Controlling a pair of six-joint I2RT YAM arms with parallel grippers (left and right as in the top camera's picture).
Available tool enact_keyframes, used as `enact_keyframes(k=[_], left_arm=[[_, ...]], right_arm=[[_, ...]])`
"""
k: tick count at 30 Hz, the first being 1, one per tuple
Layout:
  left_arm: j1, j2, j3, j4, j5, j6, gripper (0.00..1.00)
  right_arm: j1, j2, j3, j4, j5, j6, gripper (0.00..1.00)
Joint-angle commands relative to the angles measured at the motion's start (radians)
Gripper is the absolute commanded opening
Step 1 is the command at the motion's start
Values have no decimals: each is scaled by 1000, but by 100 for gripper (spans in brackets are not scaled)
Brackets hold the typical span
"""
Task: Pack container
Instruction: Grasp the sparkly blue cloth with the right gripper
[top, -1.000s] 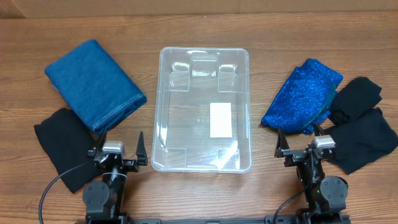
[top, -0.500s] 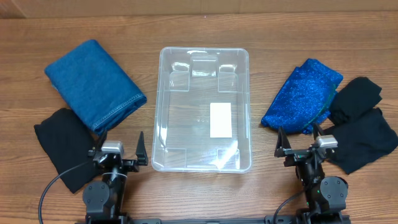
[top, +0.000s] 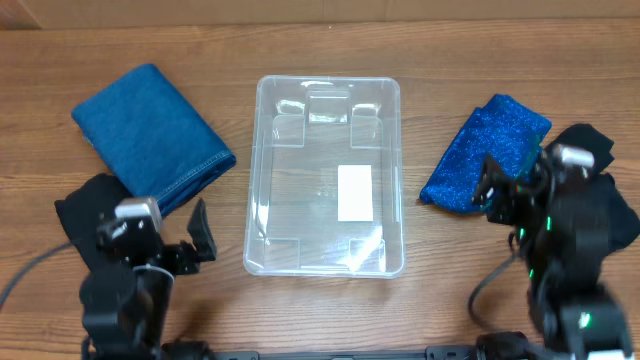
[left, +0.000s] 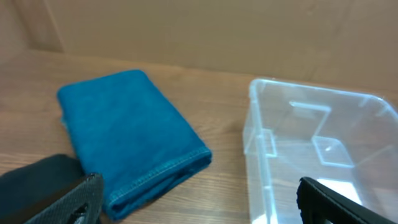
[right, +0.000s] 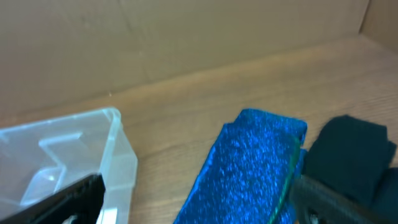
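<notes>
The clear plastic container (top: 327, 175) sits upright and empty at the table's middle.

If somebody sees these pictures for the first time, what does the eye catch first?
The clear container stands out first, in the middle of the table, holding only its white label. Next come the folded denim-blue cloth on its left and the glittering blue cloth on its right. A black cloth lies beside the denim one.
</notes>
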Motion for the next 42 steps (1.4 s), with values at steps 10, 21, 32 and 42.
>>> enact_keyframes(k=[10, 21, 32, 42], left_arm=[[-4, 286, 267, -204, -37, -7, 100], [-4, 286, 267, -201, -37, -6, 100], [-3, 287, 267, -219, -47, -6, 100], [-3, 287, 267, -223, -46, -6, 100]], right_arm=[[-219, 494, 461, -458, -238, 74, 100], [-476, 768, 287, -347, -457, -82, 100], [-488, 1073, 278, -83, -584, -112, 100], [-488, 1123, 278, -53, -578, -103, 100]])
